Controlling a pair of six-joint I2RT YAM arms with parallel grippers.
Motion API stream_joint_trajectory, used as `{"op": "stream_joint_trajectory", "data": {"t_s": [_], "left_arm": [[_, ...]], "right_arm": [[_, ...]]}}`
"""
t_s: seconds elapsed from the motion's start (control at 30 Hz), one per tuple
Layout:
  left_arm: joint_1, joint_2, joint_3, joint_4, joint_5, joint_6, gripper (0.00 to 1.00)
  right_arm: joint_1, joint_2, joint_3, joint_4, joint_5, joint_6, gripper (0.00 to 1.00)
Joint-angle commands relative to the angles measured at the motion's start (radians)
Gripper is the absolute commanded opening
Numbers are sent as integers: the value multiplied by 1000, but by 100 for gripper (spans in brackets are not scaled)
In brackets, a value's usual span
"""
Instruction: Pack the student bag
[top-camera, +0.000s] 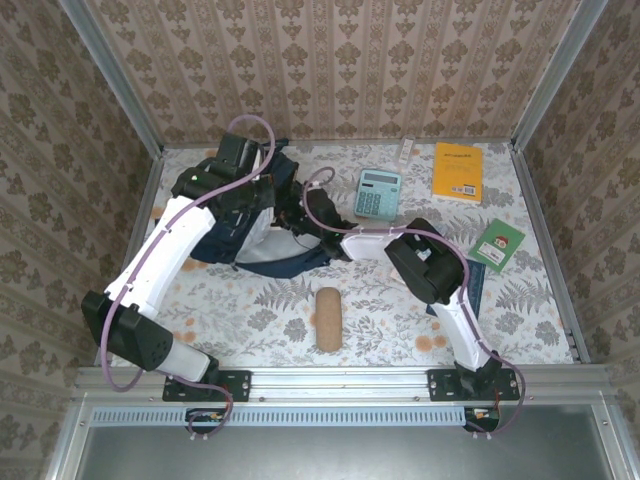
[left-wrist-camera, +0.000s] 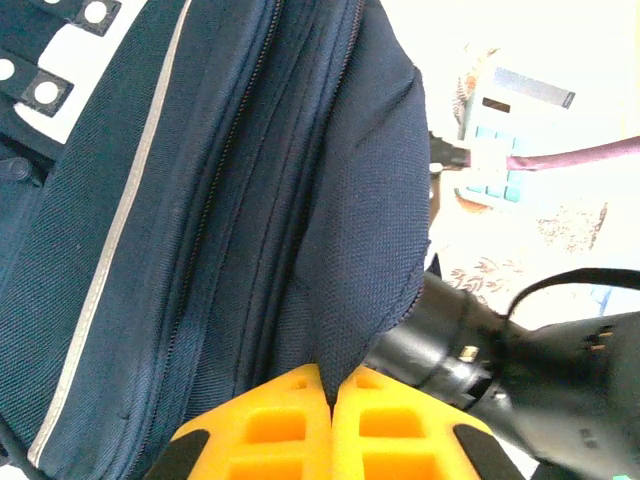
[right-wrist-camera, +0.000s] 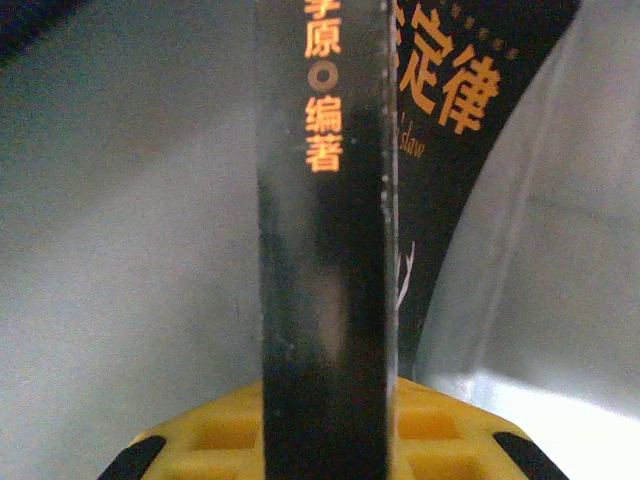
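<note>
On the floral tablecloth (top-camera: 560, 300), a teal calculator (top-camera: 379, 193) lies near the back, with a yellow book (top-camera: 458, 171) to its right and a small white object (top-camera: 406, 150) at the back edge between them. A green booklet (top-camera: 498, 244) lies tilted nearer the right side, well apart from a tan cylindrical pouch (top-camera: 328, 318) lying lengthwise near the front centre; patterned wallpaper (top-camera: 330, 60) covers the walls all round. In the right wrist view a black book (right-wrist-camera: 325, 300) stands upright, spine towards the camera, with orange Chinese characters on spine and cover.
</note>
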Motion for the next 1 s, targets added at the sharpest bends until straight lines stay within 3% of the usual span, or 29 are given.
{"op": "stream_joint_trajectory", "data": {"t_s": [0.0, 0.13, 0.33, 0.4, 0.47, 0.53, 0.7, 0.97], "left_arm": [[-4, -22, 86, 63, 46, -24, 0], [-5, -1, 127, 56, 72, -18, 0], [-4, 4, 148, 52, 104, -14, 0], [-4, -1, 141, 47, 102, -12, 0], [0, -11, 126, 46, 102, -8, 0], [10, -27, 105, 52, 102, -8, 0], [59, -63, 42, 75, 110, -22, 0], [115, -128, -61, 103, 104, -28, 0]], "right_arm": [[27, 56, 102, 25, 140, 20, 0], [65, 127, 195, -23, 238, 27, 0], [98, 286, 454, -163, 242, 15, 0], [108, 322, 520, -224, 251, 8, 4], [113, 340, 550, -259, 242, 6, 16], [115, 329, 530, -268, 229, -6, 33], [100, 225, 383, -271, 214, -50, 54], [62, 11, 115, -267, 174, -123, 64]]}}
